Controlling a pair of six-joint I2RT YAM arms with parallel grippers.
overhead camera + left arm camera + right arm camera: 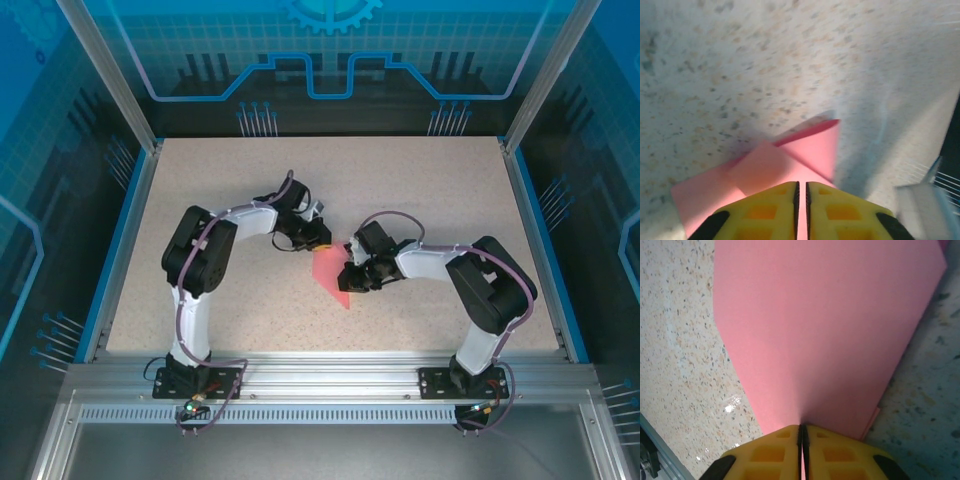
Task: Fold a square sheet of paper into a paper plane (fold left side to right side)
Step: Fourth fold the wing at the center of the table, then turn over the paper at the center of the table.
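The salmon-pink sheet of paper (329, 270) lies folded on the speckled table between my two grippers, tapering to a point toward the near side. My left gripper (317, 236) is at its far end. In the left wrist view the paper (805, 150) shows overlapping flaps, one edge lifted, and the left gripper (801, 186) hovers over them, its yellow fingers (765, 210) parted by a narrow slit with pink showing through. My right gripper (351, 277) is at the paper's right edge. In the right wrist view the right gripper (802, 428) is slightly open, tips resting on the flat paper (825, 330).
The speckled table (220, 200) has a blue border and aluminium frame posts (105, 75) at the back corners. Both arm bases (200, 378) stand on the metal rail along the near edge. A metal rail (650, 450) shows at the lower left of the right wrist view.
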